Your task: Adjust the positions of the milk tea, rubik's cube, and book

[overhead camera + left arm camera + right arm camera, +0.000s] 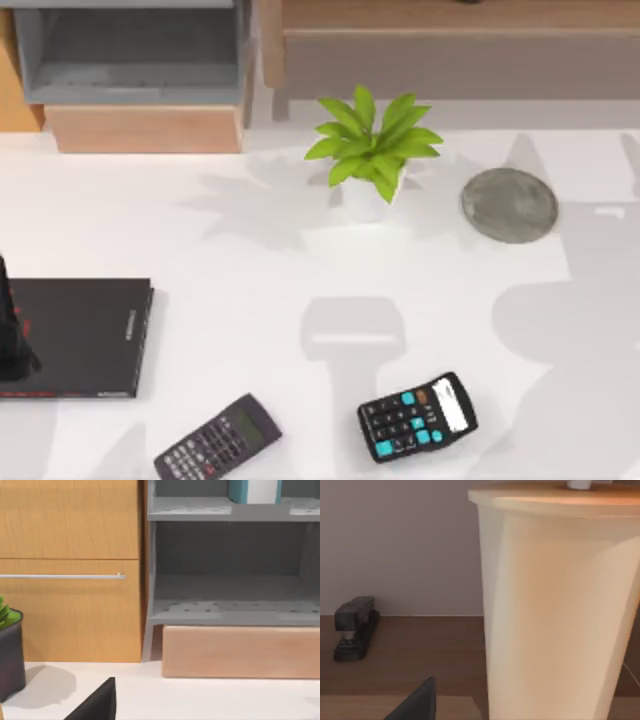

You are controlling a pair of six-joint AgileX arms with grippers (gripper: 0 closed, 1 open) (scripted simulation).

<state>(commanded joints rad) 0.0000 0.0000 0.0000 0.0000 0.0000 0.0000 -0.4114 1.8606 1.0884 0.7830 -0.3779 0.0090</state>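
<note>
The milk tea point(555, 610) stands very close in the right wrist view, a tall peach-beige cup with an orange-tan lid and a white straw stub. A dark part of my right gripper point(415, 705) sits just beside it, with a strip of brown surface between them. The book point(239, 490), teal with pale pages, stands upright on the grey shelf's upper level point(190, 510). My left arm point(12, 335) is at the table's left edge over a flat black book point(75, 335); one dark fingertip point(97, 705) shows, set far to the side, with nothing held. The rubik's cube is out of view.
A potted plant point(370, 150) stands mid-table with a grey round coaster point(509, 205) to its right. Two calculators point(217, 440) point(417, 417) lie near the front edge. The grey shelf point(130, 50) is back left, a wooden desk point(450, 45) back right. A black stapler point(355, 627) rests on brown wood.
</note>
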